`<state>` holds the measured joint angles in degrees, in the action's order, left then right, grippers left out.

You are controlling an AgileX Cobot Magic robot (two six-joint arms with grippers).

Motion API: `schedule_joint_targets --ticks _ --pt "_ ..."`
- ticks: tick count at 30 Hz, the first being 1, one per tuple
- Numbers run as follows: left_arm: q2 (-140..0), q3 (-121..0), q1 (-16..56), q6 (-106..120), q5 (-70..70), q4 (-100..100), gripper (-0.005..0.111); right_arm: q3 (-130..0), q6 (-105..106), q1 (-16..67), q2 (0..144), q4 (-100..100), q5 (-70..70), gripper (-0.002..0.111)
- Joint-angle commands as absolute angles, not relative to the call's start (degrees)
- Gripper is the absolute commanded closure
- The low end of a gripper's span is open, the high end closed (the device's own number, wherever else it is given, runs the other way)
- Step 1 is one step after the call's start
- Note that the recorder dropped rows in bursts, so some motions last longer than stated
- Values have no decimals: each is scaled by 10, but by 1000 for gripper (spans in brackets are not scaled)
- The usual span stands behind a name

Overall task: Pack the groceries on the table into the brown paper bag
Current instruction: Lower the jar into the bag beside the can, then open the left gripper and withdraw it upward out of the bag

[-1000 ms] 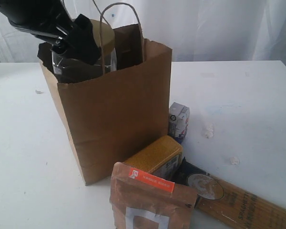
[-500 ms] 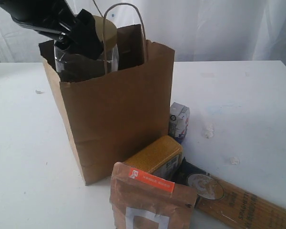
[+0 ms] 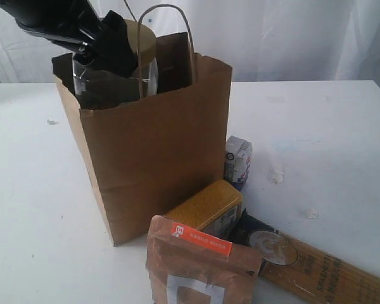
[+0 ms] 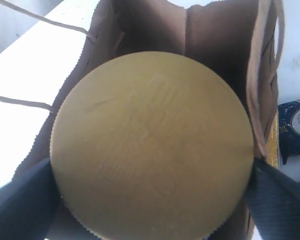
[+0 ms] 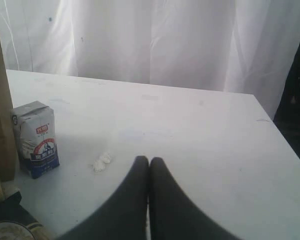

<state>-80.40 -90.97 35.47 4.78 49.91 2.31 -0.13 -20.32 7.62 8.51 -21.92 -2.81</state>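
The brown paper bag (image 3: 155,152) stands upright on the table (image 3: 316,126). My left gripper (image 3: 114,50) is shut on the clear jar (image 3: 117,85) at its olive-yellow lid (image 4: 150,145), in the bag's mouth. Black fingers (image 4: 282,197) flank the lid. In front of the bag lie the yellow-grain bottle (image 3: 206,208), brown pouch (image 3: 199,266) and spaghetti pack (image 3: 329,275). The white-blue carton (image 3: 238,161) stands by the bag's right side. My right gripper (image 5: 149,161) is shut and empty, over the table right of the carton (image 5: 36,137).
Small white crumbs (image 3: 277,173) lie right of the carton, and another (image 3: 311,213) nearer the spaghetti pack. A white curtain (image 5: 155,40) hangs behind the table. The table's right edge (image 5: 285,145) shows in the right wrist view.
The left gripper and the jar have shifted slightly up and to the right in the bag's mouth, and the bag's top has nudged right. The right gripper is unchanged.
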Motion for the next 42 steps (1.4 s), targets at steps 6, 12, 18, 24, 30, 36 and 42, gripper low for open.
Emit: schedule_joint_targets --ticks 6,12,18,24,30,36,42 --pt "-834 -914 356 60 534 17 4 0 -204 74 83 -223 -27 108" --pt "-851 -914 356 64 551 17 1 0 -204 74 83 -223 -27 108" --pt "-851 -914 356 64 549 17 1 0 -204 74 83 -223 -27 108" --pt "-851 -914 356 64 549 20 1 0 -204 74 83 -223 -27 108" --pt "-848 -922 356 77 551 63 1 0 -204 74 83 -223 -27 108" --pt "-831 -981 356 78 561 106 2 0 -204 74 83 -223 -27 108" --pt "-788 -1060 356 75 576 145 2 0 -215 74 83 -223 -27 108"
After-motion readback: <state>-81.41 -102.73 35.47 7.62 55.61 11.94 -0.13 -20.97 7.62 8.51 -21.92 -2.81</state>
